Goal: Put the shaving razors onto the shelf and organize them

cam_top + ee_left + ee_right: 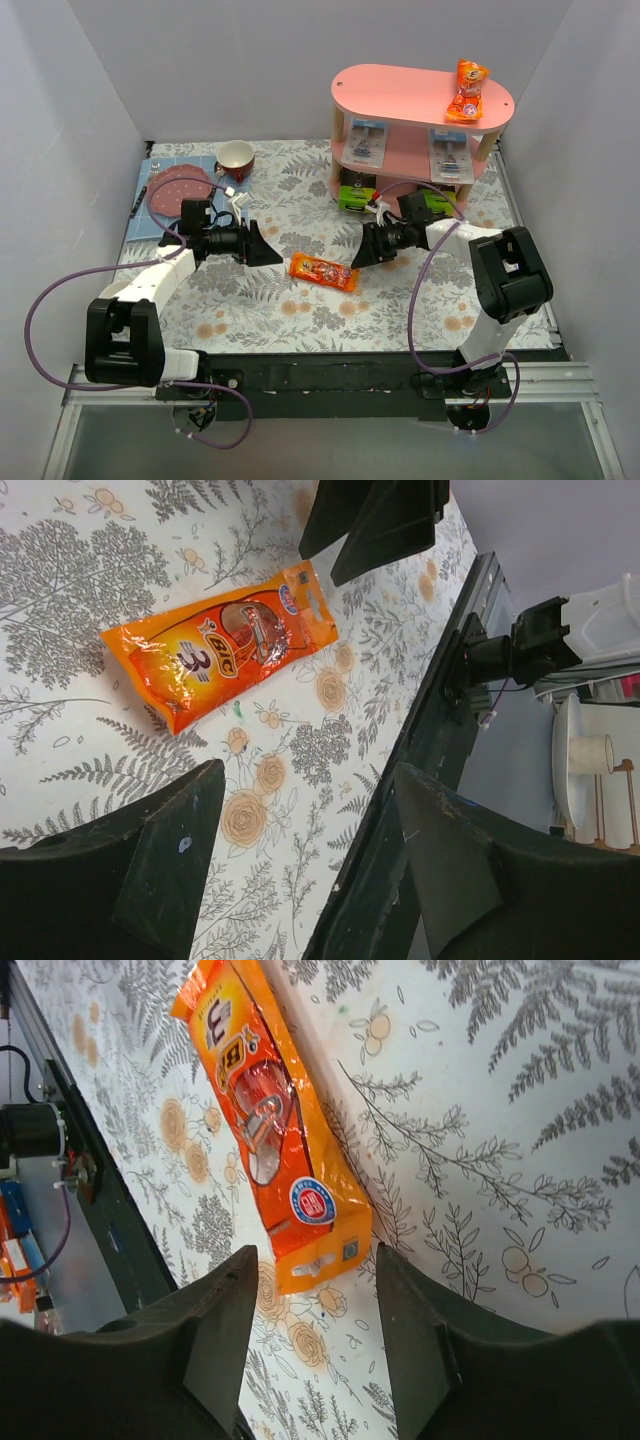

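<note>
An orange foil razor pack (323, 270) lies flat on the floral-printed cloth (300, 200) near the middle of the bench, a little toward the near edge, with both arms reaching in at it from either side.

The left gripper (268, 245) hovers just left of the pack. Its black fingers (150, 860) are spread wide and hold nothing, and the pack (220, 645) lies ahead of them, apart from the tips.

The right gripper (362, 248) sits at the pack's right end. Its fingers (215, 1330) are also spread, and in the right wrist view the pack's hanger end (315, 1250) lies between the two tips. Whether they touch it cannot be told.

The pink three-tier shelf with wooden posts (400, 85) stands at the far right corner of the bench:
- Top board: a second orange pack (467, 90) lies near its right end.
- Middle board: two clear blister packs with blue-white cards (367, 140) stand side by side.
- Bottom tier: a dark box with lime-green ends (355, 195) sits on the left. Another (437, 205) sits on the right, partly hidden behind the right arm.

Toward the far left corner are a red-and-white cup (236, 157) and a round pink plate (178, 190).
</note>
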Motion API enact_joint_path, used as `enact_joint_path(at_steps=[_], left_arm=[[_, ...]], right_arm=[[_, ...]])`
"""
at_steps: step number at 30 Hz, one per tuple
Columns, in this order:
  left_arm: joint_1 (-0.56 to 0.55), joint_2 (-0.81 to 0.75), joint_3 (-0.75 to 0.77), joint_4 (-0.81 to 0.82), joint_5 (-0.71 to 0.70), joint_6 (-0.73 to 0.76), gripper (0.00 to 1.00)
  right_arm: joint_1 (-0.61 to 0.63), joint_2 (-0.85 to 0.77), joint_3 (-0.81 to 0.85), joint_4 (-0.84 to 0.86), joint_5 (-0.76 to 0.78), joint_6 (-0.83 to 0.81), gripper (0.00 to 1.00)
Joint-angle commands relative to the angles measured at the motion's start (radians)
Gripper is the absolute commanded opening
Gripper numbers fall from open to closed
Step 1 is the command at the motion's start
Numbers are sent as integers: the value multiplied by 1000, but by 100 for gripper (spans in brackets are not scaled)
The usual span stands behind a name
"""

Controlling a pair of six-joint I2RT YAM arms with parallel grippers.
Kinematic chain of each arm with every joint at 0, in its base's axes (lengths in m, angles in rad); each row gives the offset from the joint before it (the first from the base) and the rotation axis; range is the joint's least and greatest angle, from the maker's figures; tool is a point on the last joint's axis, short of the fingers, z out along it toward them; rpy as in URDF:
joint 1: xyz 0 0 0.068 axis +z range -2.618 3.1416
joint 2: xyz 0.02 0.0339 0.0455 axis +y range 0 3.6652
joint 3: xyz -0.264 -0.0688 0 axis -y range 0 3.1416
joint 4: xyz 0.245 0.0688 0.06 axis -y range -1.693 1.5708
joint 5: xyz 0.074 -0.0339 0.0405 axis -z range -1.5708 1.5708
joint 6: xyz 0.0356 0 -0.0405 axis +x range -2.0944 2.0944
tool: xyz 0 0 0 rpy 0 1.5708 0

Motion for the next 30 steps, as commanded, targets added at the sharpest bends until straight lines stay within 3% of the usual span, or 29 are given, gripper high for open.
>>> enact_joint_path(at_steps=[1,8,14,17,18,23,28,30], left_arm=[[-7,-31,8,38,-1,-27,68],[-7,-17,25,41,-11,-38,68],[-7,-40,-20,58,1,-66,68],[-7,-37,-41,64,24,-99,68],[-8,-32,-52,67,34,-116,69],[-112,-8,-106,129,114,-230,70],[-313,63,-159,225,66,-311,68],[-340,99,-158,234,-14,-343,60]], right_arm=[[10,-12,-41,26,35,-6,59],[27,38,-41,42,121,-11,60],[44,107,1,67,79,9,59],[55,123,14,78,22,37,47],[56,121,14,90,0,46,35],[59,60,-15,115,-24,126,1],[53,-29,-128,189,-9,236,1],[50,-46,-157,219,-3,285,1]])
